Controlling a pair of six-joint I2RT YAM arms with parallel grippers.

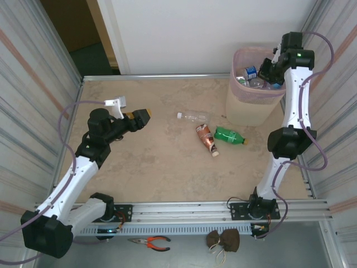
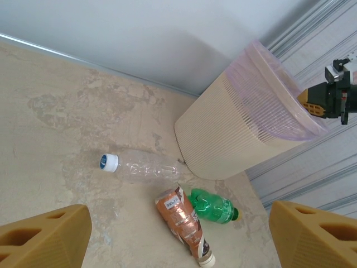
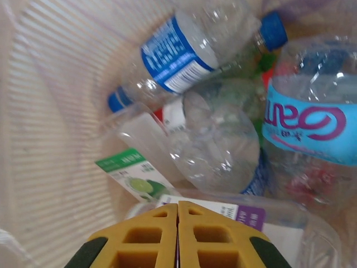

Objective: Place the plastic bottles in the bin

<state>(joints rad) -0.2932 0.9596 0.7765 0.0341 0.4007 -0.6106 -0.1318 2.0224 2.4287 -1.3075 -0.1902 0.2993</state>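
1. Lots of plastic bottles [image 3: 217, 139] lie piled inside the bin [image 1: 251, 111], like the blue-label bottle [image 3: 184, 56] on top.
2. Three more lie out on the surface [image 1: 150, 162], near the bin: a clear bottle [image 1: 192, 116], a brown bottle [image 1: 207, 138] and a green bottle [image 1: 230, 135]. The brown and green ones lie so close they may touch.
3. My right fingers [image 3: 177, 223] hang over the bin's mouth, pressed tight together with nothing between them.
4. My left fingers [image 1: 138, 117] are spread wide and hold nothing. They hover above the surface, well away from the three bottles.
5. I think my job now is to fetch one of those three. To do it well, I should lift my right fingers straight up first, so I don't snag the pink bag [image 2: 273, 84].
6. Then I should open wide and pick the green bottle, since it is closest to my right side.
7. I should pinch it across its fat middle, not the cap. I should come down gently so it doesn't roll or bump the brown one.
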